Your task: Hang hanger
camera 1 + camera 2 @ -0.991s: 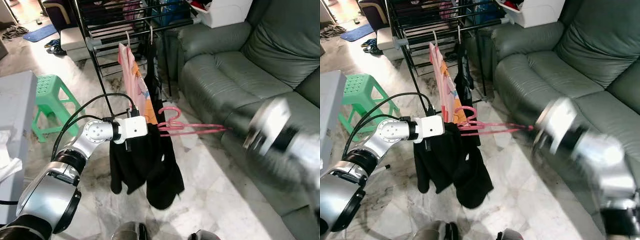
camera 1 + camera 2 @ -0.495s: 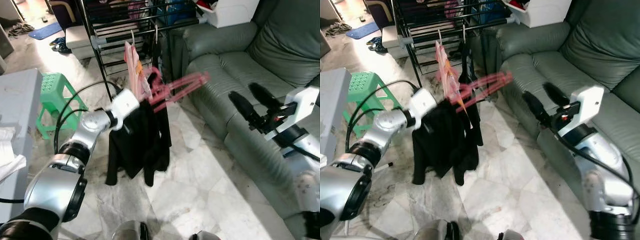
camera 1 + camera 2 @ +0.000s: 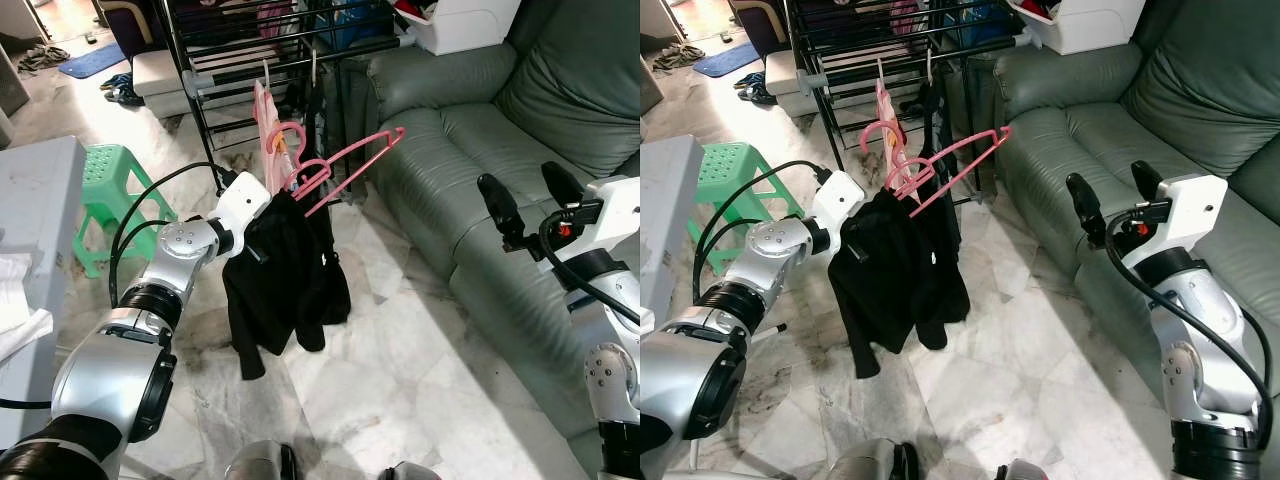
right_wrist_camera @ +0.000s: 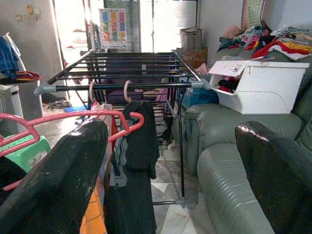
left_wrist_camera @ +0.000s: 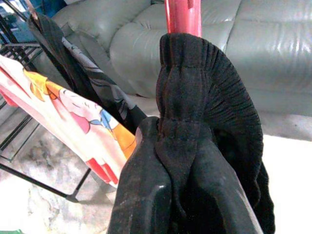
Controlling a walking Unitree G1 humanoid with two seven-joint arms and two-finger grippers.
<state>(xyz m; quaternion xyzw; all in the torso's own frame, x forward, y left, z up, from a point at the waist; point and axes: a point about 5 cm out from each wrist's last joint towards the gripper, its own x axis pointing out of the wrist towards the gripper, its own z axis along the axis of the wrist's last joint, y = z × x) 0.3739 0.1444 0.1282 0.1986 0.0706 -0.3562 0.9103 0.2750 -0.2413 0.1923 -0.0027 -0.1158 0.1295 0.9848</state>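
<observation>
Pink hanger [image 3: 345, 168] and black garment [image 3: 285, 270] were clamped in the left gripper [image 5: 178, 195], its closed jaws buried in cloth; the right gripper [image 3: 525, 195] was held apart, jaws spread empty.

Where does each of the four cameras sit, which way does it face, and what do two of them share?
Left eye: on the head, looking down at the rack, sofa and both silver arms.
Right eye: beside it, same scene from slightly to the side.
Left wrist: along the left hand, shut on the black garment and pink hanger.
Right wrist: along the open right hand, facing the rack.
Shared: the pink hanger shows in all four.
</observation>
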